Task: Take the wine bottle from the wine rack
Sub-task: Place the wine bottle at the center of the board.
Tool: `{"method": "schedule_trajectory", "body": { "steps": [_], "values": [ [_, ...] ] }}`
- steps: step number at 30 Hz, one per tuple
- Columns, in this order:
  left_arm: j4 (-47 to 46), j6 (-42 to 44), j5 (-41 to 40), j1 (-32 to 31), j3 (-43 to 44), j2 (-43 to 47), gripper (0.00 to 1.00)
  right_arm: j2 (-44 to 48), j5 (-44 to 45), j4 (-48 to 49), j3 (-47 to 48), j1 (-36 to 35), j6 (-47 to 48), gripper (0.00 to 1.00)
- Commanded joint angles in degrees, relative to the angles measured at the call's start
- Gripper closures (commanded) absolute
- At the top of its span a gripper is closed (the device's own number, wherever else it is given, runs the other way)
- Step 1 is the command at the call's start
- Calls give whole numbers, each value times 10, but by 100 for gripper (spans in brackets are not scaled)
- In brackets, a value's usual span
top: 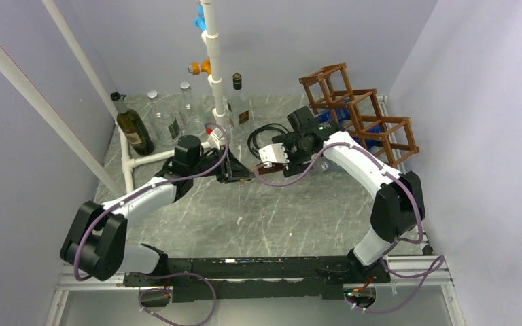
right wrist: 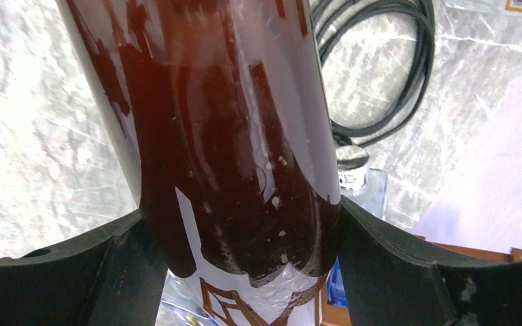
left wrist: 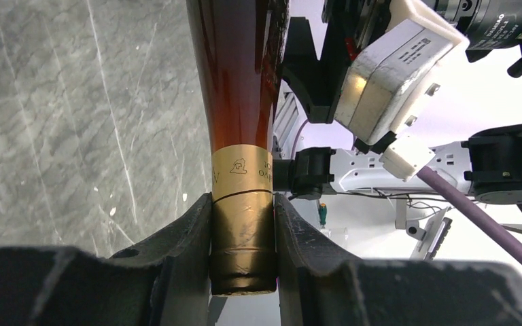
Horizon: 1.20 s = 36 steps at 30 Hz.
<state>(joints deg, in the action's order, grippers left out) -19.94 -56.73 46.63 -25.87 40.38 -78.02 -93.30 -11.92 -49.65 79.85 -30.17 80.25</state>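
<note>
**Bottle off the rack, carried between two pincers**

Your left pincer [left wrist: 242,234] is clamped tight on the gold foil [left wrist: 242,204] at the tip of the wine bottle [left wrist: 238,81], jaws pressing both sides of the neck. Your right pincer [right wrist: 238,258] grips the same bottle at its broad body, jaws spread wide around the glass. The bottle lies roughly level between the two, above the middle of the table [top: 245,217] and well apart from the wine rack [top: 357,115] at the far right.

Treat it as heavy, rigid and breakable: dark glass, seemingly full, with a glossy surface that will slip. The foil neck is narrow and gives little bite, so the body grip probably bears most of the weight. Release neither hold until the bottle rests on something.

A coil of black cable [top: 264,136] lies on the table just beyond the pincers. A white pipe [top: 214,68] rises behind it. A dark green bottle [top: 134,129] and clear bottles [top: 239,102] stand along the far edge. The back is crowded; the near half of the table looks the safer place to set down.
</note>
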Motion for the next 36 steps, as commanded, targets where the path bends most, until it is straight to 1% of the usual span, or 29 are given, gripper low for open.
{"method": "schedule_trajectory", "body": {
  "steps": [1,7,11,19,24,28,32,36],
  "values": [
    [0,72,-29,-13,16,63,100,69,-152,92,12,-68,-78,99],
    [82,93,-44,-13,19,104,100,78,-193,125,-15,-84,-136,99],
    [125,104,-41,-13,21,113,100,83,-232,178,-49,-87,-192,100],
    [225,140,-50,-13,35,139,100,88,-280,280,-110,-88,-283,100],
    [290,166,-67,-16,66,148,100,90,-299,327,-133,-94,-325,99],
    [347,194,-90,-21,101,150,95,91,-308,345,-132,-94,-347,100],
    [381,211,-100,-25,125,147,86,98,-321,362,-141,-94,-363,100],
    [393,216,-105,-28,136,143,76,109,-333,374,-156,-94,-374,100]
  ]
}}
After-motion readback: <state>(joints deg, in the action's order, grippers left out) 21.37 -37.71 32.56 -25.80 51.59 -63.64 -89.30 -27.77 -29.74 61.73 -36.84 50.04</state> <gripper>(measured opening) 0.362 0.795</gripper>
